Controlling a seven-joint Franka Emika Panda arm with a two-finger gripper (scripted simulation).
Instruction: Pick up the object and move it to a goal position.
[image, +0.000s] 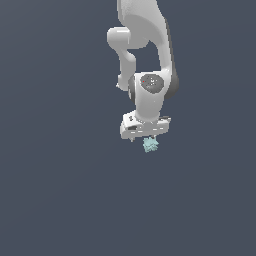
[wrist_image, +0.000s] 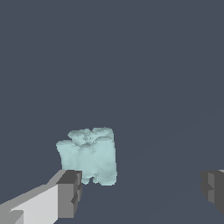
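Here my white gripper (image: 145, 136) hangs with jaws spread wide, gripping nothing. The small pale-teal lumpy blocky object (wrist_image: 89, 156) sits between them, close beside one finger (wrist_image: 69, 194), far from the other. It looks light, rigid, bumpy; I'd pinch its flatter side faces.

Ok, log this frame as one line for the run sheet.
phase: pre-grasp | end effector: open, above object | object: pale teal lump near one finger, ungrasped

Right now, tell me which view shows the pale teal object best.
The wrist view: the object fills only a small part of the frame, lumpy and blocky, beside one finger of the open gripper. The exterior view shows only a tiny teal speck under the gripper.
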